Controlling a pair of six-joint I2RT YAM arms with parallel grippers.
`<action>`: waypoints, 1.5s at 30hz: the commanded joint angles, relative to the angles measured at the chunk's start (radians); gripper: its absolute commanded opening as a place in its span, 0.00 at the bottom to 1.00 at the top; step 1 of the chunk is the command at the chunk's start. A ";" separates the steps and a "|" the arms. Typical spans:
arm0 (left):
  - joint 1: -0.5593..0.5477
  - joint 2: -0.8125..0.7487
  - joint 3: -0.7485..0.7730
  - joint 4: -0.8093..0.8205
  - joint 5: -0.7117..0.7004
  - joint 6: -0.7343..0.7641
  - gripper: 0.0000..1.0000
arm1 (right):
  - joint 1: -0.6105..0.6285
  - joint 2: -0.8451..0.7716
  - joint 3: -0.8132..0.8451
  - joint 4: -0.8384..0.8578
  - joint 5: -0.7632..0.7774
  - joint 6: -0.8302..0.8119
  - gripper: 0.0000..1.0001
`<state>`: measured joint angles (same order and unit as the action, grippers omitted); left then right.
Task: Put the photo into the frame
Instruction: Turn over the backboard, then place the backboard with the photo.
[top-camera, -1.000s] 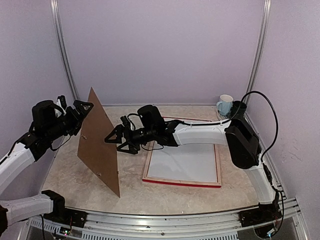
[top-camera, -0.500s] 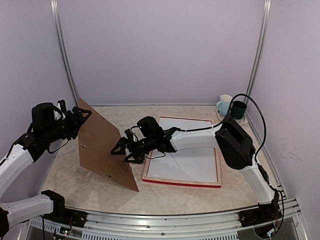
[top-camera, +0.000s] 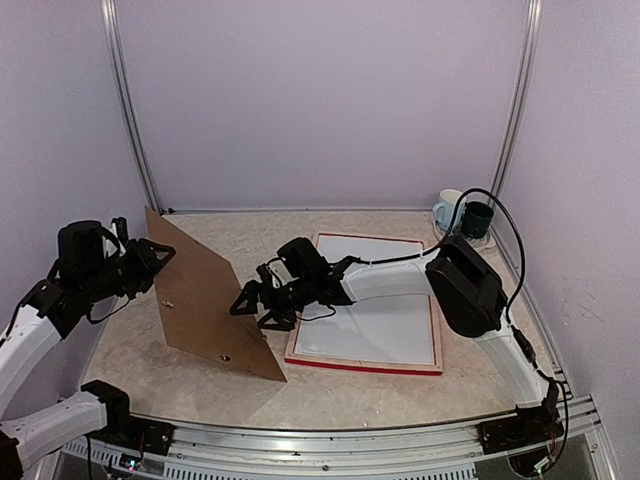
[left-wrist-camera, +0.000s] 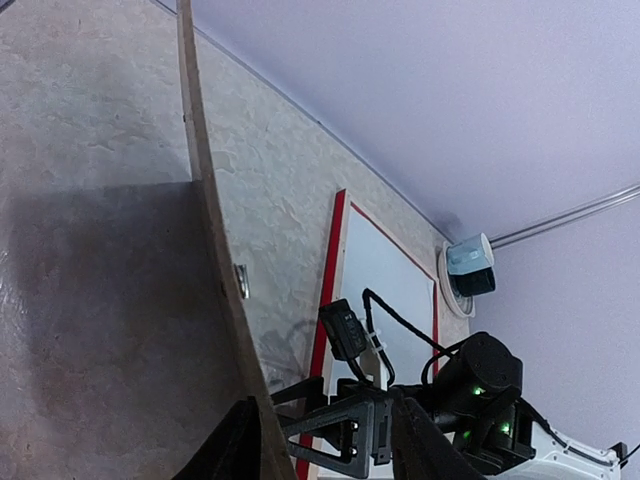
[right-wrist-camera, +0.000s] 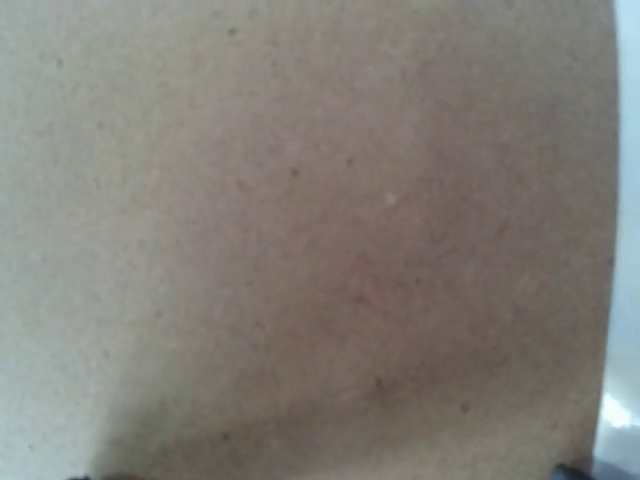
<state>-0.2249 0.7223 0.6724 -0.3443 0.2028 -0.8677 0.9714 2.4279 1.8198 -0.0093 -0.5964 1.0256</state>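
Both apart: left gripper (top-camera: 158, 255) straddles backing board (top-camera: 205, 300) edge unclamped, right gripper (top-camera: 252, 303) splayed beside it; pinch firmly before moving board.

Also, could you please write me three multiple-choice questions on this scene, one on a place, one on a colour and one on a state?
1. Where on the marbled table do the light blue mug and the dark green mug stand? A) near left corner B) far right corner C) centre
2. What colour is the near edge of the flat rectangular picture frame? A) red B) blue C) black
3. How is the thin brown backing board placed? A) flat inside the frame B) flat on the table C) tilted up on edge
Answers: 1 B, both sit far back on the right; 2 A, a red strip runs along it; 3 C, one corner is raised, the lower edge on the table.
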 joint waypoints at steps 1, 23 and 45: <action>-0.002 -0.026 -0.002 -0.074 0.023 0.007 0.37 | -0.005 0.027 -0.021 -0.060 0.024 -0.020 0.99; 0.013 -0.204 -0.084 -0.103 -0.046 -0.056 0.00 | -0.080 -0.209 -0.152 -0.060 0.013 -0.129 0.99; 0.016 -0.205 -0.068 0.109 0.111 -0.133 0.00 | -0.248 -0.749 -0.542 -0.163 0.117 -0.334 0.99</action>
<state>-0.2146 0.5171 0.5373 -0.3645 0.2630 -0.9688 0.7418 1.7557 1.3285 -0.1596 -0.5083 0.7212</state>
